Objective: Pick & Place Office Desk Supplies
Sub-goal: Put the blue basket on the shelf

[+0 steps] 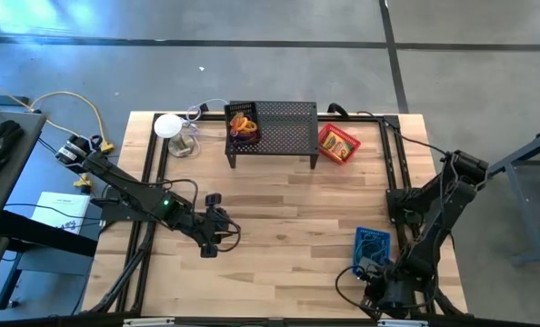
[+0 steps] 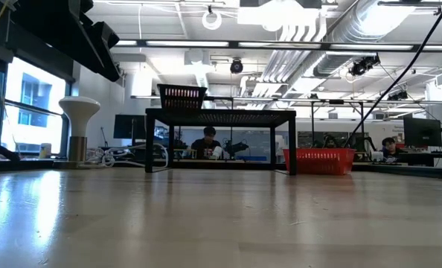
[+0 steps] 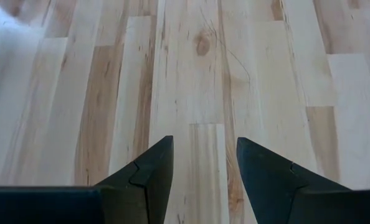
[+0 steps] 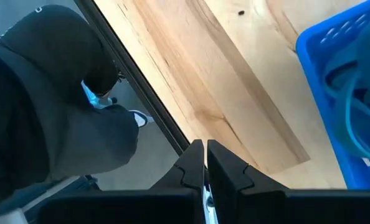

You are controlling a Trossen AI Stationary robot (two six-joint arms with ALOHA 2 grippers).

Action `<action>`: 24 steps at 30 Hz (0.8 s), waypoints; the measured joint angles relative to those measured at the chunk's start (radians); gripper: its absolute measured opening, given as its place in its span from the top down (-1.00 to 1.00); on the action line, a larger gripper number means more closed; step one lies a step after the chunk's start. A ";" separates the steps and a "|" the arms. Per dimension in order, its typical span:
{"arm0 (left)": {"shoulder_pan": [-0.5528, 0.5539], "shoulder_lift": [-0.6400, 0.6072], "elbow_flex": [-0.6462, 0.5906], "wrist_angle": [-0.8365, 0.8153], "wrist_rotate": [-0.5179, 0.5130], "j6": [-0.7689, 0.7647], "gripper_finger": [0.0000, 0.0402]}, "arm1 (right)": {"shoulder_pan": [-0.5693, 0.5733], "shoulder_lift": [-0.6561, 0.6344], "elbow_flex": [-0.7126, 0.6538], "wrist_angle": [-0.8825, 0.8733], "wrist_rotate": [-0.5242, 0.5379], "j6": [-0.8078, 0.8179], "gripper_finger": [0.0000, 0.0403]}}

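Note:
My left gripper (image 1: 212,245) (image 3: 203,140) is open above bare wood in the table's left middle, touching nothing. My right gripper (image 1: 370,271) (image 4: 205,144) is shut and hangs over the table's near edge, just beside the blue mesh tray (image 1: 372,243) (image 4: 344,106), which lies flat on the table with blue loops inside. A red mesh tray (image 1: 339,143) (image 2: 319,160) with something yellow in it sits on the table at the far right. A small black tray (image 1: 244,124) (image 2: 181,97) with orange and purple rings stands on top of the black stand.
The large black perforated stand (image 1: 272,133) (image 2: 221,119) is at the far middle, with a white round-topped glass object (image 1: 170,127) (image 2: 78,126) to its left. A person in a dark hooded top (image 4: 54,106) sits by the near edge. People sit in the room behind.

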 joint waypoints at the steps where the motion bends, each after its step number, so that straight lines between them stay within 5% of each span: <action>1: 0.000 0.000 0.000 0.000 0.000 0.000 0.16 | 0.000 0.000 0.000 0.001 -0.001 0.000 0.96; 19: 0.000 0.000 0.000 -0.001 0.002 -0.005 0.16 | -0.004 0.002 0.000 0.006 0.120 -0.023 0.96; 24: 0.000 0.000 0.000 -0.001 0.004 -0.007 0.16 | -0.008 0.003 0.000 0.027 0.152 -0.022 0.80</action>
